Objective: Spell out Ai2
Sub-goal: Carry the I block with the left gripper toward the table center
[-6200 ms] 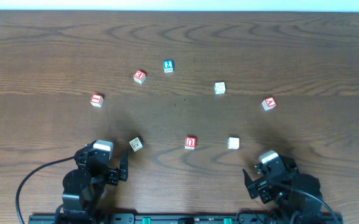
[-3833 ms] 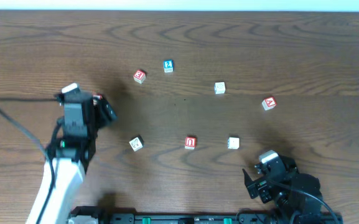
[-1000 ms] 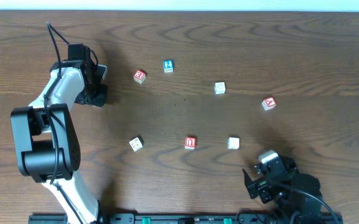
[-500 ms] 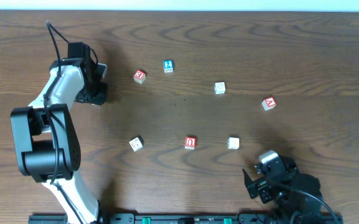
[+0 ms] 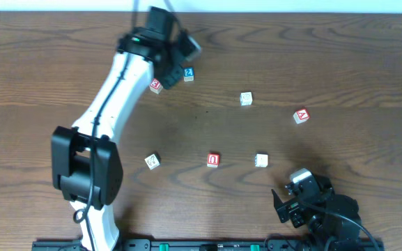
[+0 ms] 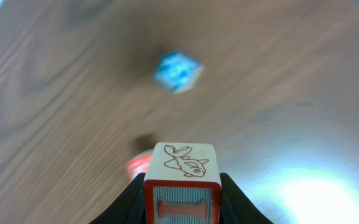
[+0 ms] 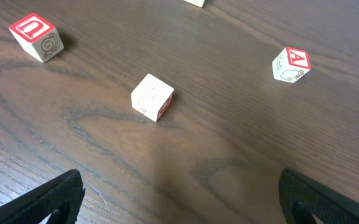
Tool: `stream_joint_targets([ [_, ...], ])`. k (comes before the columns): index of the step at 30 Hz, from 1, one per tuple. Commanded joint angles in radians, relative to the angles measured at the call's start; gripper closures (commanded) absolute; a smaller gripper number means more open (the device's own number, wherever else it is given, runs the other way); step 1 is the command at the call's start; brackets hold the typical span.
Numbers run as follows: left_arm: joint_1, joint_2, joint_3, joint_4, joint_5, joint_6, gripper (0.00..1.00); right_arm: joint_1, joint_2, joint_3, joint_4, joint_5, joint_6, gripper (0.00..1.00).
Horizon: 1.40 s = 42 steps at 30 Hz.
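Gripping the I cube [image 6: 182,167] in the left gripper [image 6: 182,204], up over the desk [image 5: 340,42], near the 2 cube [image 5: 188,74]. Looks like the I-placing step. Leaving the A cube [image 5: 300,116] well apart, with the right gripper [image 7: 182,199] gaping wide. Next: carry on past the 2 to the open middle of the desk, lower, then release.

Table [image 6: 303,124] — dark wood, glossy w/ glare; I cube [image 6: 182,165] — matt wood.

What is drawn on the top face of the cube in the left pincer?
A brown outline fish on that cube; clearest in the left wrist view.
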Motion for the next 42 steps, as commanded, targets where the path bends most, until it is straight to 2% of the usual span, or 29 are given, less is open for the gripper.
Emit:
stream_joint_targets([
  [1,-0.042,0.022,0.01,-0.04,0.114,0.231,0.95,-0.008,-0.005,-0.01,-0.006,-0.008,-0.011,0.01],
  [5,-0.072,0.059,0.01,-0.08,0.114,0.433,0.95,-0.008,-0.005,-0.01,-0.006,-0.008,-0.011,0.01],
  [9,-0.076,0.132,0.01,-0.082,0.128,0.514,0.95,-0.008,-0.005,-0.01,-0.006,-0.008,-0.011,0.01],
  [14,-0.077,0.212,0.01,-0.062,0.213,0.663,0.95,-0.008,-0.005,-0.01,-0.006,-0.008,-0.011,0.01],
  [20,-0.102,0.248,0.01,0.06,0.217,0.668,0.95,-0.008,-0.005,-0.01,-0.006,-0.008,-0.011,0.01],
  [29,-0.151,0.259,0.01,0.038,0.207,0.668,0.94,-0.008,-0.005,-0.01,-0.006,-0.008,-0.011,0.01],
  [35,-0.169,0.259,0.01,0.034,0.114,0.665,0.94,-0.008,-0.005,-0.01,-0.006,-0.008,-0.011,0.01],
  [40,-0.17,0.259,0.01,0.035,0.114,0.577,0.94,-0.008,-0.005,-0.01,-0.006,-0.008,-0.011,0.01],
  [42,-0.17,0.259,0.01,0.034,0.114,0.577,0.94,-0.008,-0.005,-0.01,-0.006,-0.008,-0.011,0.01],
])
